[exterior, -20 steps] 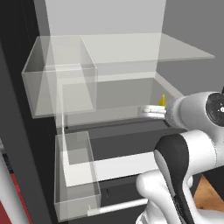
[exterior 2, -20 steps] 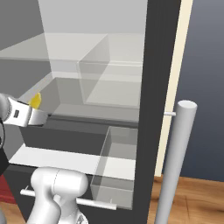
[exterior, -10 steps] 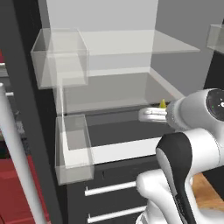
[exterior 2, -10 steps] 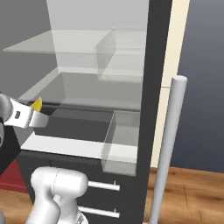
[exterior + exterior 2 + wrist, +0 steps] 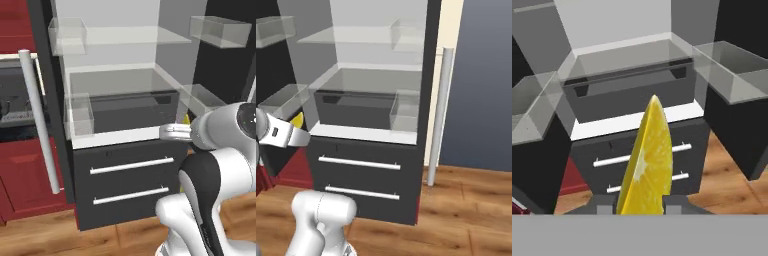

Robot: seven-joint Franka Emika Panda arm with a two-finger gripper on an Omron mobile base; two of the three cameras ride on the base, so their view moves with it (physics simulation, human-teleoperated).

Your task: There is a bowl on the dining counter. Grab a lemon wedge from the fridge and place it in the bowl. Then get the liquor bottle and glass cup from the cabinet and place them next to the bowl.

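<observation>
Dark jaws pinch the glossy yellow lemon wedge point(image 5: 647, 165) before the open grey fridge point(image 5: 637, 85).

Flat, even rendered light; sharp, faint shadows.

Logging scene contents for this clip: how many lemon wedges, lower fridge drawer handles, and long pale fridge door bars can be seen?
Lemon wedge, held in the gripper: 1
Drawer handles: 2
Door bars: 2
Total: 5

The lemon wedge point(image 5: 648, 165) stood upright, bright yellow, pinched between the gripper point(image 5: 640, 202) fingers, out in front of the open dark grey fridge point(image 5: 125, 170) with its pale interior.
</observation>
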